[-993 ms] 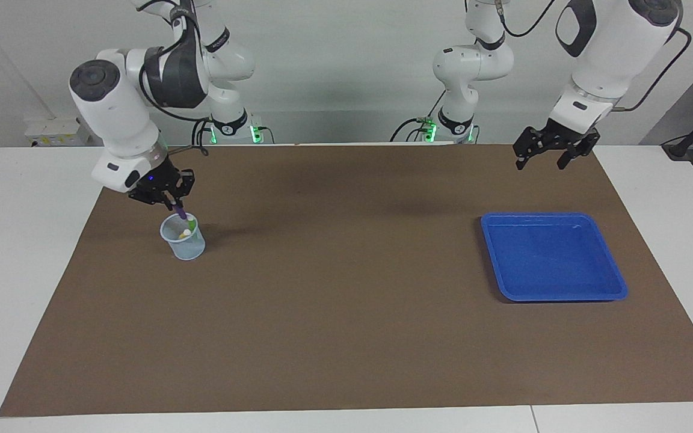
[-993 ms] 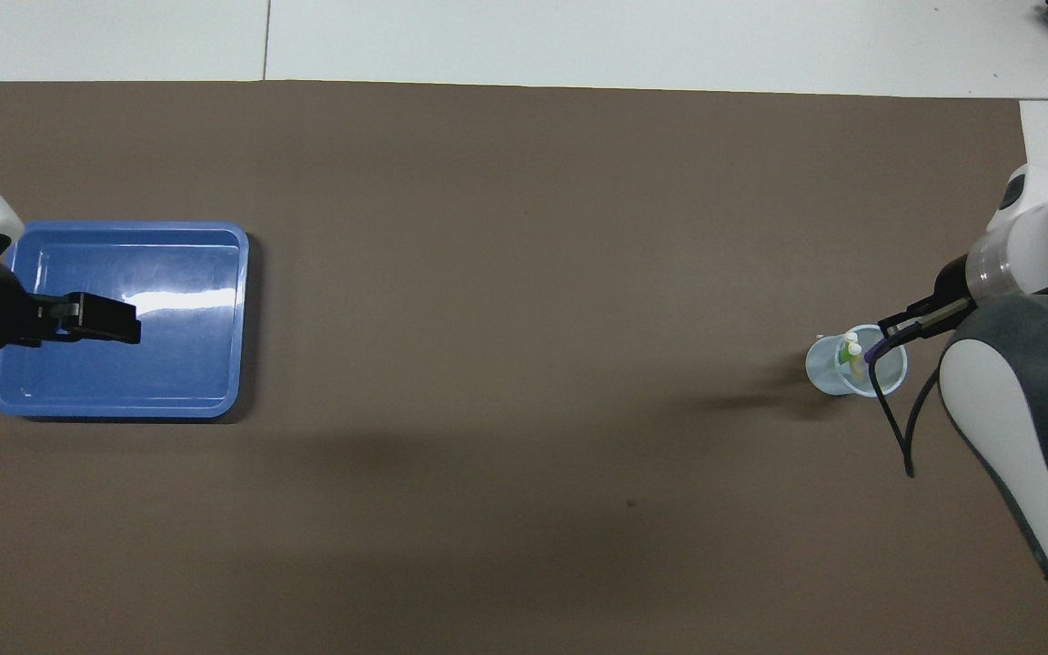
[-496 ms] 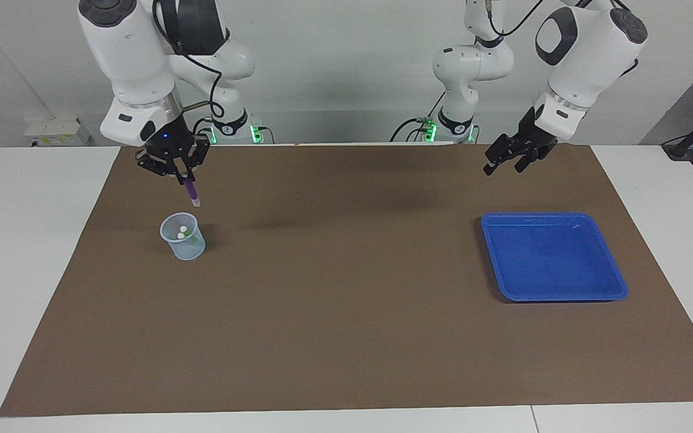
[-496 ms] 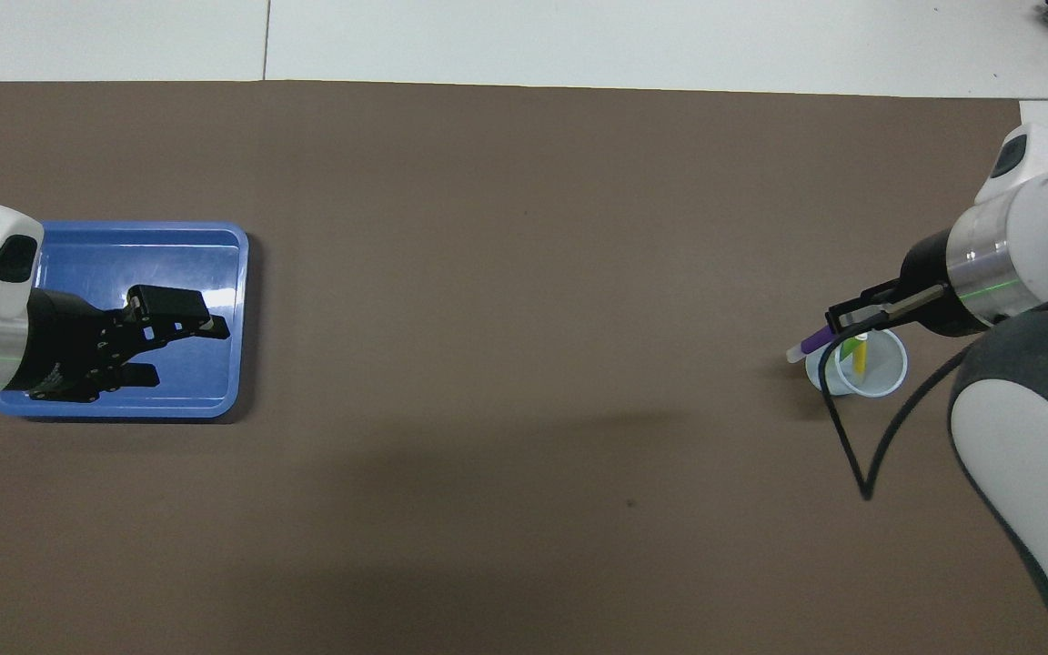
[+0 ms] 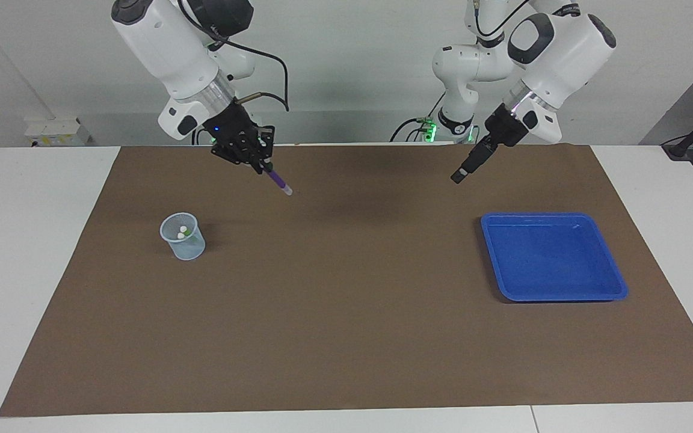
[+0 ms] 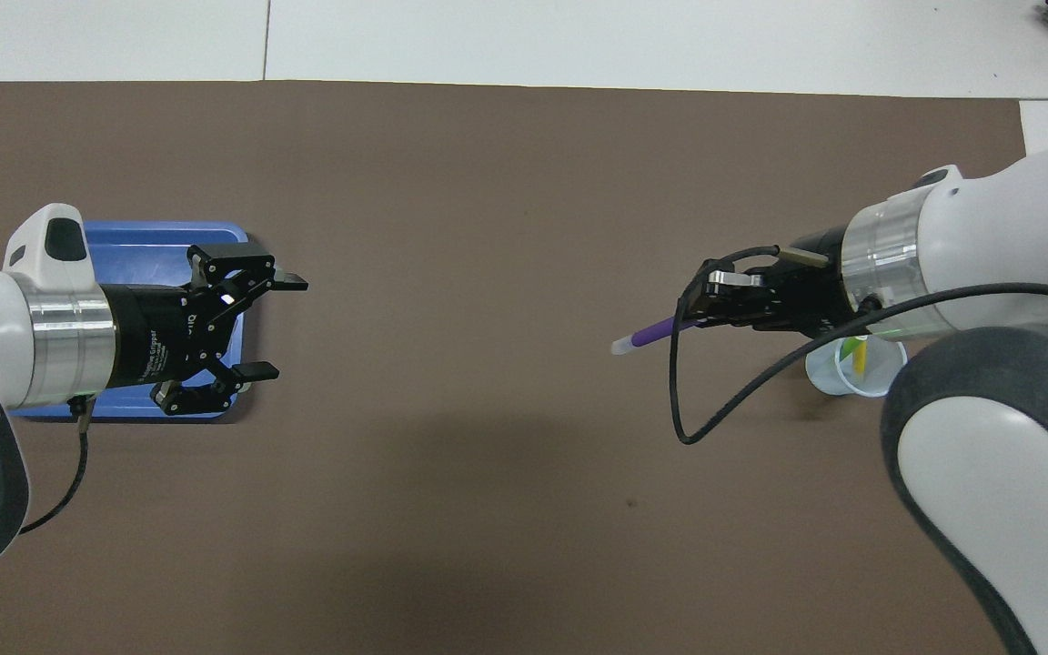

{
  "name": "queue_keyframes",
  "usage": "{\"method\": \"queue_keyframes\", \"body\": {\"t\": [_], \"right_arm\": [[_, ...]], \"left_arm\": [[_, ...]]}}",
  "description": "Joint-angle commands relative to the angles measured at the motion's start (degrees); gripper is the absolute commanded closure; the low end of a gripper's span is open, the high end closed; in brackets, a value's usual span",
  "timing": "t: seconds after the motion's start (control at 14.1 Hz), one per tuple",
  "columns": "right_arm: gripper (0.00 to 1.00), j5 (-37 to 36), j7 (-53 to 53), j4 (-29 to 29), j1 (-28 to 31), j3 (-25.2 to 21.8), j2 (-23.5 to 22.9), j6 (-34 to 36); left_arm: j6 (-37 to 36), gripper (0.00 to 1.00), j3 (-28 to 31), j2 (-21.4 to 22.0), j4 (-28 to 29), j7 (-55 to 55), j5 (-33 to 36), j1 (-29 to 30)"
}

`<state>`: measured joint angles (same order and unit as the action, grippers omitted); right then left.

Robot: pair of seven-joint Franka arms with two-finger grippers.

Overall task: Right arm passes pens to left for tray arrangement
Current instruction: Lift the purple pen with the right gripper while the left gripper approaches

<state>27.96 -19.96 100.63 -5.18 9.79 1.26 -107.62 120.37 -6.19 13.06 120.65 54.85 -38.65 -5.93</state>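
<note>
My right gripper (image 5: 260, 166) (image 6: 702, 311) is shut on one end of the purple pen (image 5: 280, 181) (image 6: 648, 334). It hangs in the air over the brown mat, with the pen's whitish free tip slanting toward the left arm's end. The yellow pen (image 6: 861, 356) and the green pen (image 6: 847, 347) stand in the small translucent cup (image 5: 183, 237) (image 6: 838, 377); only their white caps show in the facing view. My left gripper (image 5: 461, 174) (image 6: 279, 327) is open and empty, turned sideways over the edge of the blue tray (image 5: 554, 258) (image 6: 146, 246). The tray holds nothing.
A brown mat (image 5: 346, 313) covers most of the white table. A black cable (image 6: 683, 400) loops down from the right wrist. The two grippers face each other over a wide stretch of bare mat.
The right gripper has lifted the purple pen out of the cup and carried it up toward the mat's middle, tilting it sideways. The left gripper has swung off the tray toward it.
</note>
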Motion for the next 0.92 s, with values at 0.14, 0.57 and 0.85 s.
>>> {"method": "queue_keyframes", "body": {"t": [0.14,0.57,0.85], "right_arm": [[1.0,6.2,-17.1,8.4,-8.2,0.1,3.5,-17.1],[1.0,10.8,-29.3,12.0,-16.3,0.1,3.4,-32.6],[1.0,10.8,-30.5,12.0,-17.7,0.1,3.5,-32.7]], "left_arm": [[10.8,0.0,0.7,3.0,4.9,17.1,-7.2,-2.4],[27.7,0.0,0.8,3.1,9.3,38.9,-7.2,-12.9],[28.6,0.0,0.2,3.1,9.4,42.8,-7.1,-13.8]]}}
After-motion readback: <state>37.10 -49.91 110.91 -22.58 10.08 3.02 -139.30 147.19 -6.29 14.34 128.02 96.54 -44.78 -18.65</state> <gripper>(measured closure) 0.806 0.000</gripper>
